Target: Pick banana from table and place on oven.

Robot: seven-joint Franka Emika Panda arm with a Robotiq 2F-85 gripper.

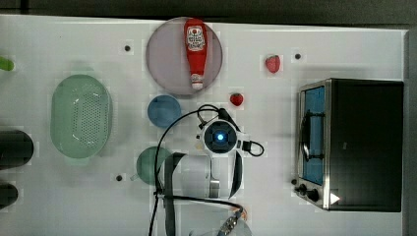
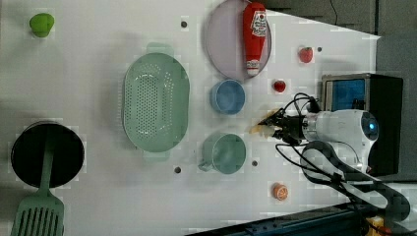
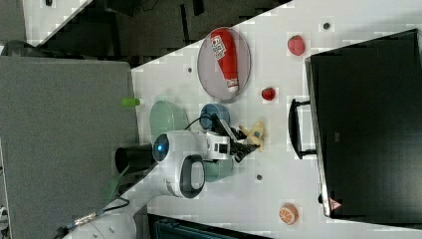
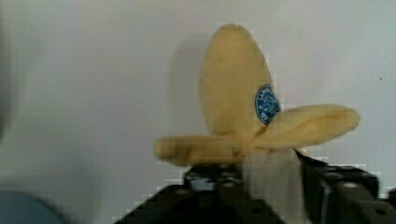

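banana | between blue bowl and oven | strawberry near

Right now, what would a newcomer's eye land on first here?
Probably the pincer at the banana on the white table, mid-scene. Next, the red ketchup bottle lying on a round plate, and the black-topped oven at the top view's right.

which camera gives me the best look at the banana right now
The wrist view: the banana appears close up, peel flaps splayed, blue sticker visible. The left view and right view show it small at the gripper.
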